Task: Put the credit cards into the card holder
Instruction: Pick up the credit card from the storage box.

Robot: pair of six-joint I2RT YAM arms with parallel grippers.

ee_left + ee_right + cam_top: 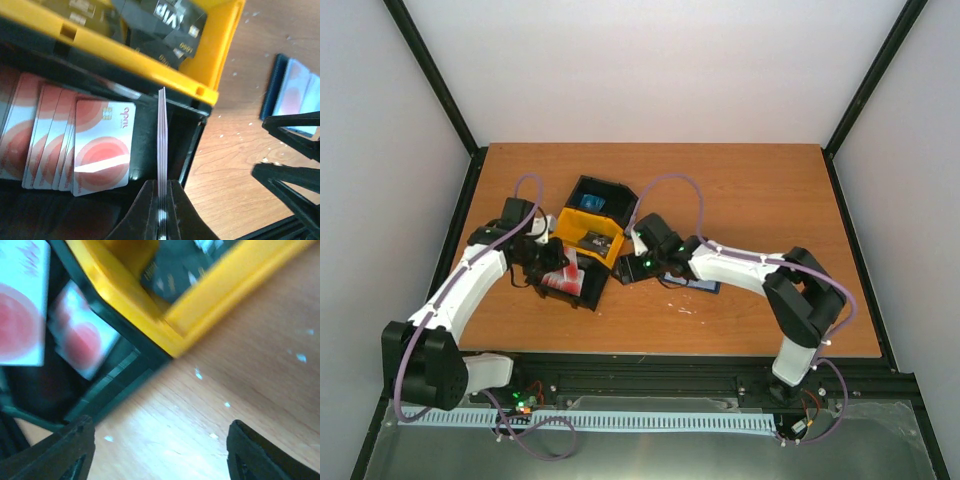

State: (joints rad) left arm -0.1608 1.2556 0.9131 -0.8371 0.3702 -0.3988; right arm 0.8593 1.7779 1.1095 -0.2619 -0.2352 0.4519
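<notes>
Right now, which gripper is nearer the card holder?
Right. The right gripper hangs open just beside the card holder on the table; the left gripper is farther off at the black bin, shut on credit cards.

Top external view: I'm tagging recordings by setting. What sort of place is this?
Likely a robot lab test cell: a wooden table boxed in by plain white walls and black frame posts, with the left arm and right arm bolted to a rail at its near edge.

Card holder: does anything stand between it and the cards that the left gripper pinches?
Yes. The open right gripper hovers over the table between the cards in the left gripper and the card holder.
</notes>
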